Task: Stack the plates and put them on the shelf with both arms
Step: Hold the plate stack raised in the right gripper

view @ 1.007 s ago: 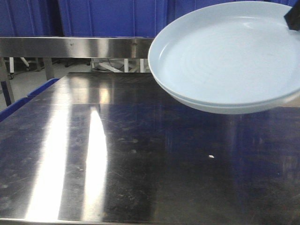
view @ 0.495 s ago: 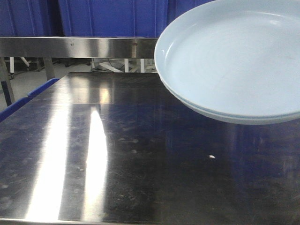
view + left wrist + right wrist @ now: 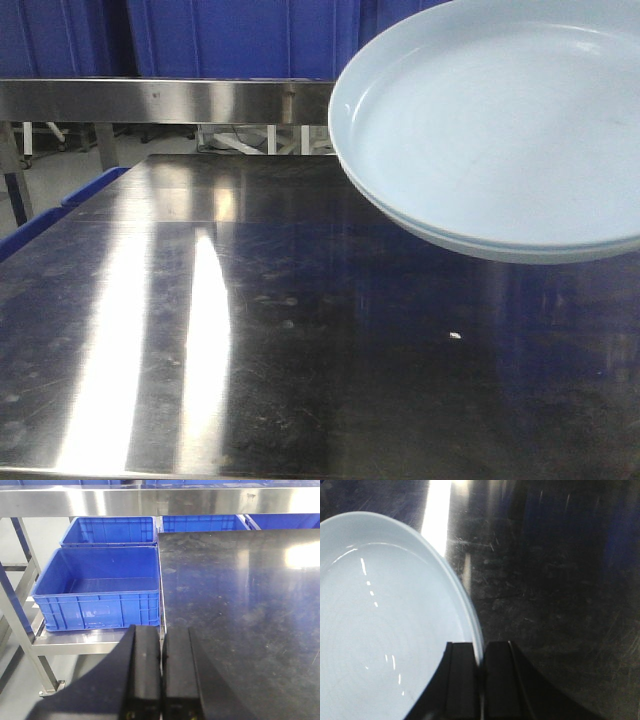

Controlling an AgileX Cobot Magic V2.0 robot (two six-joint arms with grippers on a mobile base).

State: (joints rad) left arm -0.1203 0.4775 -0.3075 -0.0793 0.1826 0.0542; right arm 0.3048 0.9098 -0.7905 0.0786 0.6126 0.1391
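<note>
Two stacked pale blue-white plates (image 3: 490,130) hang in the air above the steel table (image 3: 250,330) at the upper right of the front view, tilted, one nested in the other. My right gripper (image 3: 481,652) is shut on the plates' rim (image 3: 470,615) and holds them above the table; it does not show in the front view. My left gripper (image 3: 161,640) is shut and empty, over the table's left edge.
A steel shelf rail (image 3: 160,100) runs across behind the table. Two blue crates (image 3: 100,587) sit on a lower rack left of the table. Blue bins (image 3: 220,35) stand behind the rail.
The plates have shifted a little right, then held still. The black gripper tip seen at the top right a second ago has left the front view.
</note>
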